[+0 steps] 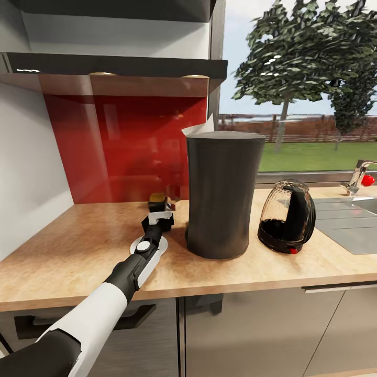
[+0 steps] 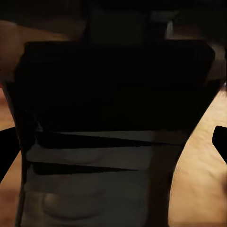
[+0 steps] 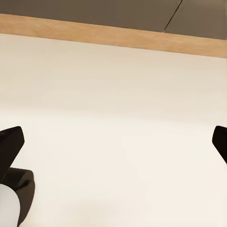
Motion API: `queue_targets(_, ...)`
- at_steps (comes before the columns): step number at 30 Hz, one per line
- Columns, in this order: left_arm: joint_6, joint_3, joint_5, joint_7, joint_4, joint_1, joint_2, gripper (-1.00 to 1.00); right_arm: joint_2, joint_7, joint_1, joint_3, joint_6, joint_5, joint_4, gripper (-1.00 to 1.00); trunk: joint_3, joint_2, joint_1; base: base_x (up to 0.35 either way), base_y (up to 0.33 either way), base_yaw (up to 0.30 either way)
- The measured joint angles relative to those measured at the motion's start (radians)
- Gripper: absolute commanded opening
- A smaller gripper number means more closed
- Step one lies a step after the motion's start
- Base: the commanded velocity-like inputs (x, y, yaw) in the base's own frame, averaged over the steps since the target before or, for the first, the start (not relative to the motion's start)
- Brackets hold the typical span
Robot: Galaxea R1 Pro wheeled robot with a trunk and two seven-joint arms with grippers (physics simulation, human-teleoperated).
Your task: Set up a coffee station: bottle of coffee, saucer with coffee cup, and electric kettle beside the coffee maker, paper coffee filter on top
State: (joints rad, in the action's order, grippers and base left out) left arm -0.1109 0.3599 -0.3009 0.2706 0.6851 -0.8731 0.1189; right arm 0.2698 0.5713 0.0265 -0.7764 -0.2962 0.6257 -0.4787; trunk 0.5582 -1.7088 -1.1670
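Reaching over the tabletop [image 1: 68,251], the left hand [image 1: 159,215] is at the bottle of coffee, past the saucer [image 1: 163,245]; whether it grips anything cannot be told. Right of it stands the coffee maker [image 1: 222,193], paper coffee filter [image 1: 201,127] on top, then the electric kettle [image 1: 287,215], dark at the bottom.

Glossy red glass backsplash panel [image 1: 125,146] ran behind the worktop, under the wall boards. Stood beside a plain white side wall [image 1: 29,173]. Grey stainless sink drainboard [image 1: 348,220] lay at the far right, with a chrome tap with a red knob [image 1: 361,178] behind it. Showed a leafy green tree [image 1: 303,52], lawn and brown wooden fence [image 1: 314,128] through the window.
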Motion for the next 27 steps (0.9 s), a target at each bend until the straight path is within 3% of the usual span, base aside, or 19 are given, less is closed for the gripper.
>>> queue_targets(21,0.0,0.0,0.0,0.0,0.0,0.0,0.0,1.0,0.001,-0.001,0.0,0.0,-0.003,0.0,0.0,1.0,0.0,0.0,0.0,0.0,0.0,0.0)
queue_targets(27,0.0,0.0,0.001,0.0,0.0,0.0,0.0,1.0,0.001,-0.001,0.0,0.0,-0.003,0.0,0.0,1.0,0.0,0.0,0.0,-0.161,0.0,0.0)
